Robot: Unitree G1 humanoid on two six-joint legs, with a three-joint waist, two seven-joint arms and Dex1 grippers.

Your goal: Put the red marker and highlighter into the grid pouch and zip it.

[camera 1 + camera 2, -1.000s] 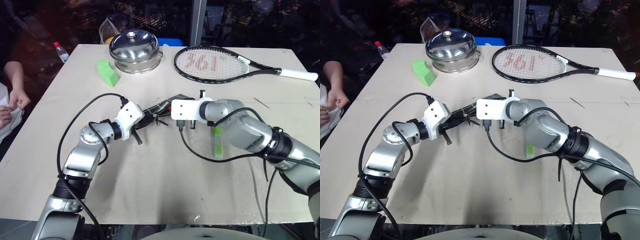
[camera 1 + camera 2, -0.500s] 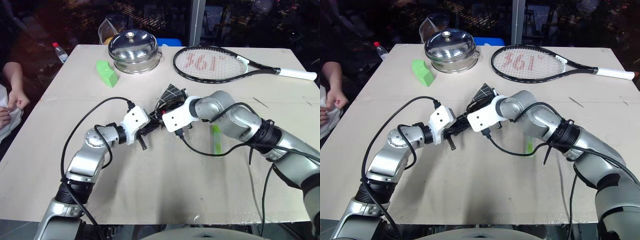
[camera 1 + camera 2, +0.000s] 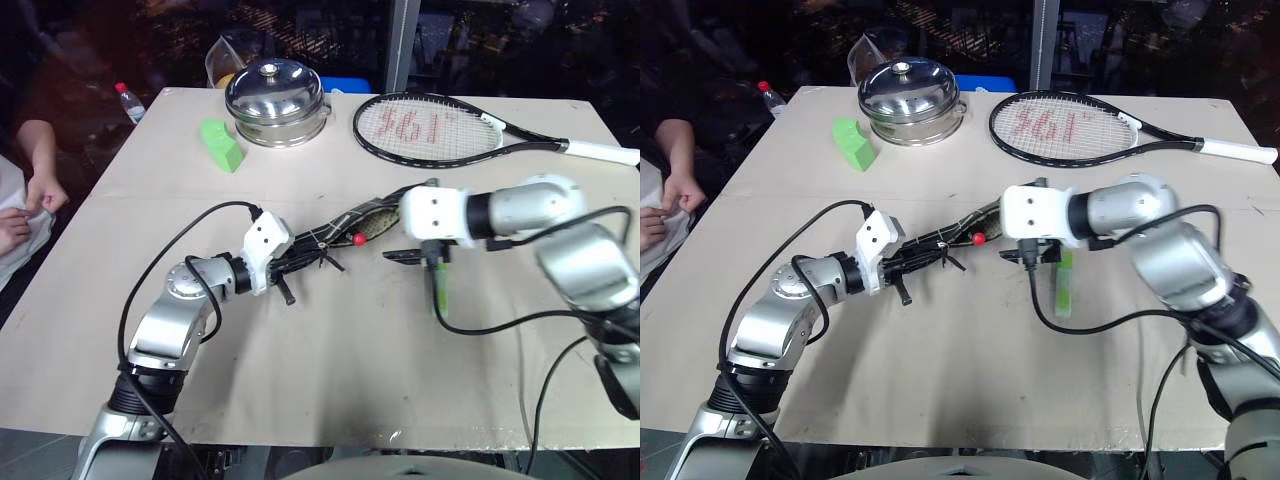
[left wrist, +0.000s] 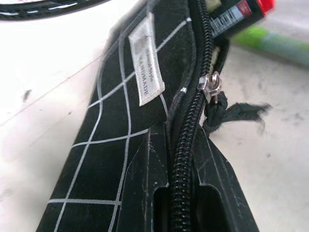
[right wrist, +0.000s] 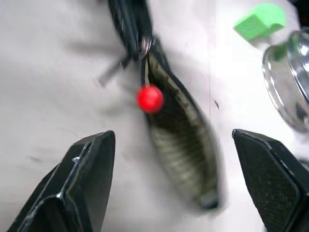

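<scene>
I have the grid pouch (image 3: 345, 222) lying near the middle of the table (image 3: 300, 380), with my left gripper (image 4: 186, 186) clamped tight on its zipper end, the fingers (image 4: 145, 193) pressed either side of the teeth. The red marker (image 3: 980, 239) is only part way in, I judge: its red end pokes out of the open mouth, just by the zipper pull. My right gripper (image 3: 412, 256) hangs above the table just past the pouch's open end, jaws spread wide and holding nothing. The highlighter (image 3: 1064, 285) lies on the table just beside and below that gripper, toward the right edge, not yet touched. So I'd call the marker step nearly done and the highlighter next: the right gripper needs to drop onto the highlighter, close across its barrel, and carry it to the mouth while the left holds the pouch steady. Against a second ago, the right gripper was closed and up against the pouch; half a second ago the pouch's free end was lifted and bunched; now it lies flatter, the right gripper has let go and pulled back toward the right.
</scene>
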